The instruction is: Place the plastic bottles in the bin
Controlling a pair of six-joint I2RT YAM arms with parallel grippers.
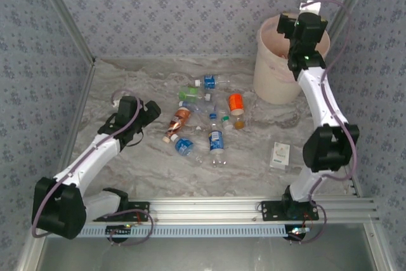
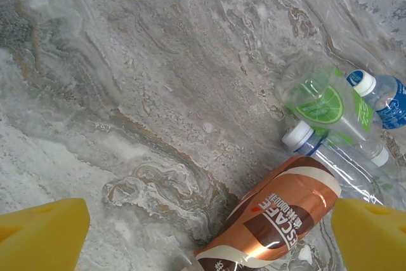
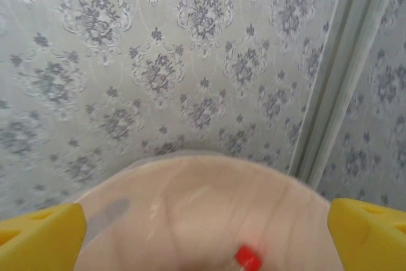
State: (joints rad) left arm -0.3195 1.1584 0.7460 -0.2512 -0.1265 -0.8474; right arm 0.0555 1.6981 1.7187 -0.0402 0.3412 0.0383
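hovering above bin, right end effector spread wide, holding nothing.

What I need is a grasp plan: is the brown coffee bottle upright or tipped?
On its side: the brown coffee bottle lies lengthwise on the table.

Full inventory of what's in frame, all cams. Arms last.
plastic bottles: about nine, mostly clear with blue, green or orange labels, one copper-brown; lying loose at table centre
bin: one, cream with pink liner; far right corner
red piece: one, red; inside the bin, too blurred to identify
packet: one, white; on the table by the right arm
table: one, grey marble
rail: one, aluminium; near edge
left fingers: yellow, open; just left of the bottles
right fingers: yellow, open; above the bin
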